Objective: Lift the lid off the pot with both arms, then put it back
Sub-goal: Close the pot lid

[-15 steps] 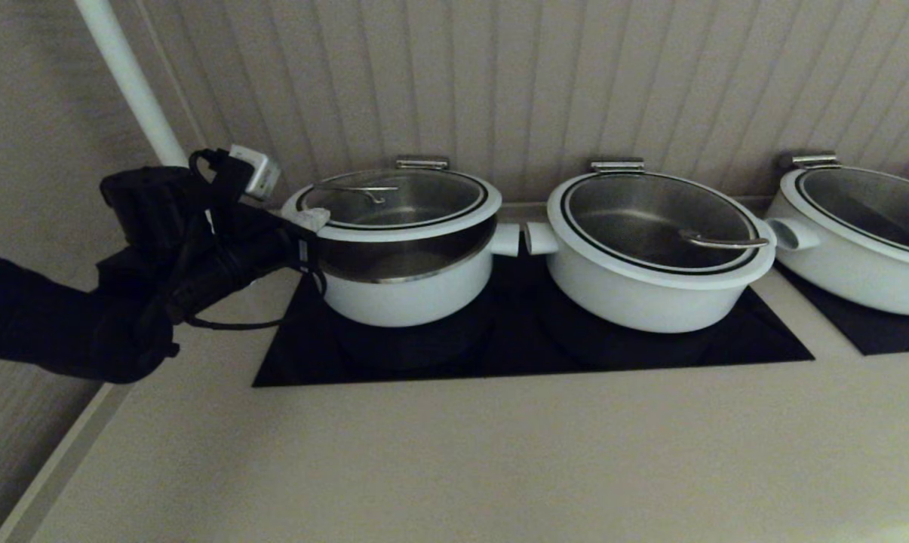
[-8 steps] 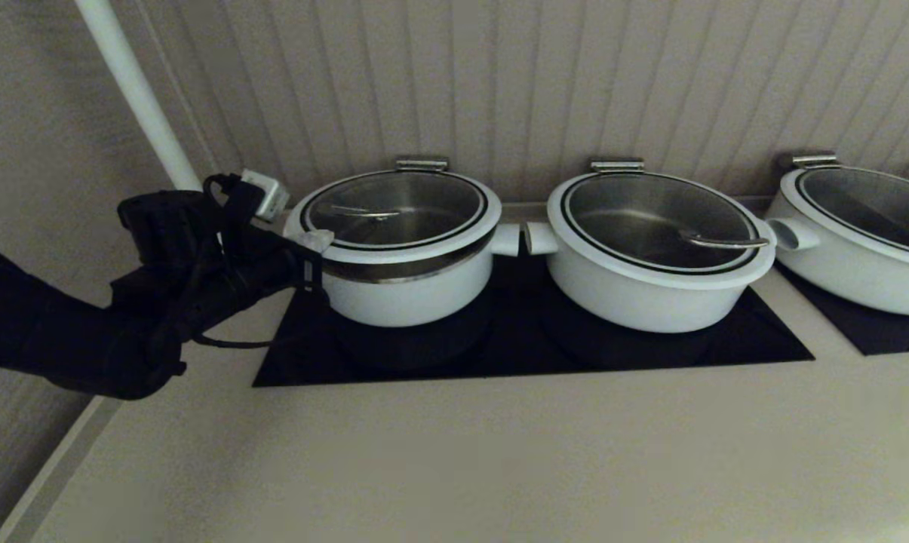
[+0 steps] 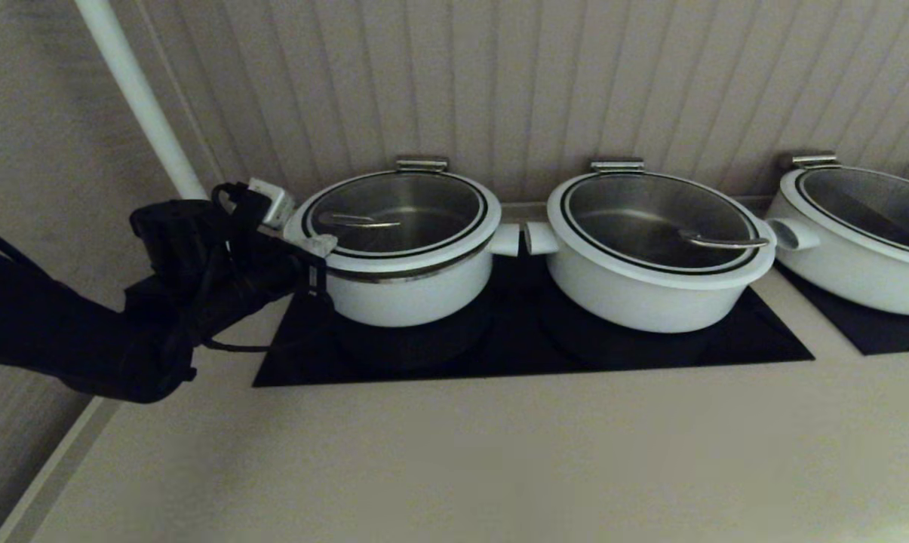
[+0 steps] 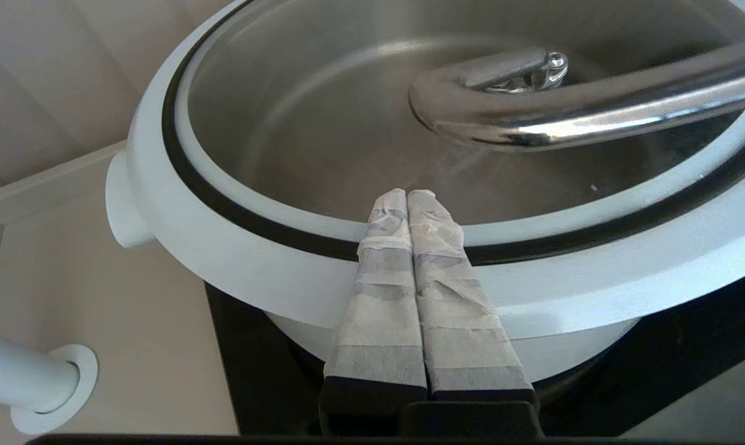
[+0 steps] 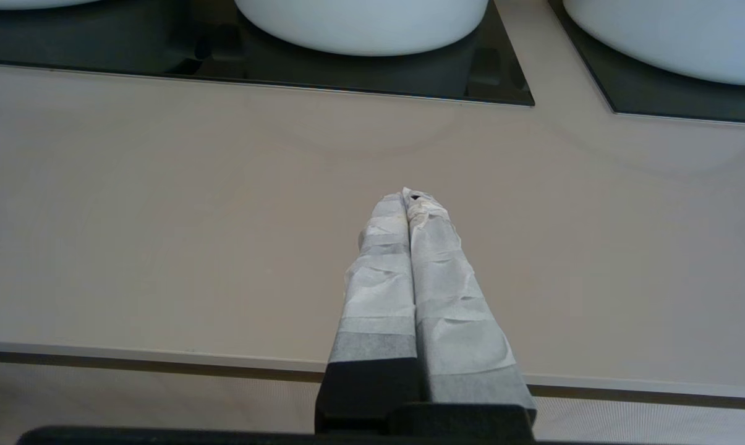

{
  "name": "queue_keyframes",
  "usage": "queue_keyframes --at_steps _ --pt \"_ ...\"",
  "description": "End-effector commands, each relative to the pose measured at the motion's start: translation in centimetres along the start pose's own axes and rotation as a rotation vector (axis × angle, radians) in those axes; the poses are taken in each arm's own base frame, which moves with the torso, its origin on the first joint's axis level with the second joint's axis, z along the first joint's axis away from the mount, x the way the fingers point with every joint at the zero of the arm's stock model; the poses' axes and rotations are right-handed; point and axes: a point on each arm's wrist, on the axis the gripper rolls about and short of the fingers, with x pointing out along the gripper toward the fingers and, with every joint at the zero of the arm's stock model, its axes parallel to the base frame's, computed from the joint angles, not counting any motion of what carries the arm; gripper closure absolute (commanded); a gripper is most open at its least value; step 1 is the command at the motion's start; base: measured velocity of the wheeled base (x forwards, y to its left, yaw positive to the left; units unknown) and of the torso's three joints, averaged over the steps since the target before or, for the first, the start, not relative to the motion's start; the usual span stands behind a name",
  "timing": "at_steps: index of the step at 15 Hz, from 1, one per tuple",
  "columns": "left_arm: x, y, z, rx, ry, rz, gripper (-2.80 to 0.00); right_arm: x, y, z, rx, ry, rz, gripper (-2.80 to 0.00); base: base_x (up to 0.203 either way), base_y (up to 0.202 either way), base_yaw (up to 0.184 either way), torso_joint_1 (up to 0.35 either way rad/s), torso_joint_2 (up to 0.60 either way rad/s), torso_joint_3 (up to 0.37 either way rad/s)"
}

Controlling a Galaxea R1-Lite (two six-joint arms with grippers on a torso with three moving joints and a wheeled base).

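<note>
The pot (image 3: pixel 409 298), deep and white, stands at the left of the black cooktop (image 3: pixel 529 347). The glass lid (image 3: pixel 397 211) with its steel wire handle (image 3: pixel 356 221) lies low on it; a thin steel band shows under the white rim. My left gripper (image 3: pixel 320 243) is at the lid's left edge. In the left wrist view its taped fingers are shut together (image 4: pixel 407 194) and lie across the lid's white rim (image 4: pixel 224 247), tips over the glass, near the handle (image 4: pixel 564 111). My right gripper (image 5: pixel 407 194) is shut and empty, low over the front counter, out of the head view.
A wider white pot (image 3: pixel 650 279) with its lid stands just right of the deep pot, side handles nearly touching. A third pot (image 3: pixel 854 256) is at far right. A white pipe (image 3: pixel 137 90) rises behind my left arm. The beige counter (image 3: pixel 454 452) lies in front.
The lid has come down from a raised, tilted position to nearly flat on the pot. My left gripper has moved down and slightly right with its edge.
</note>
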Motion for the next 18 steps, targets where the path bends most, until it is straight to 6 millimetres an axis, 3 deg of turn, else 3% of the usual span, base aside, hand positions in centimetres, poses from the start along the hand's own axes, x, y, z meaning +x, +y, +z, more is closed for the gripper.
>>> queue_keyframes --at_steps 1,10,18 --pt "0.1 -0.1 -0.8 -0.004 0.022 -0.004 0.0 0.0 0.0 0.0 -0.001 0.001 0.001 0.0 0.0 0.0 0.0 0.0 0.0 0.0" --pt "0.0 -0.3 -1.7 -0.009 0.053 -0.009 0.0 0.0 0.0 0.0 -0.001 0.001 0.001 0.0 0.0 0.0 0.0 0.0 0.0 0.0" --pt "-0.9 -0.1 -0.4 0.003 0.021 0.007 0.0 0.0 0.0 0.0 -0.001 0.001 0.001 0.0 0.0 0.0 0.0 0.0 0.0 0.0"
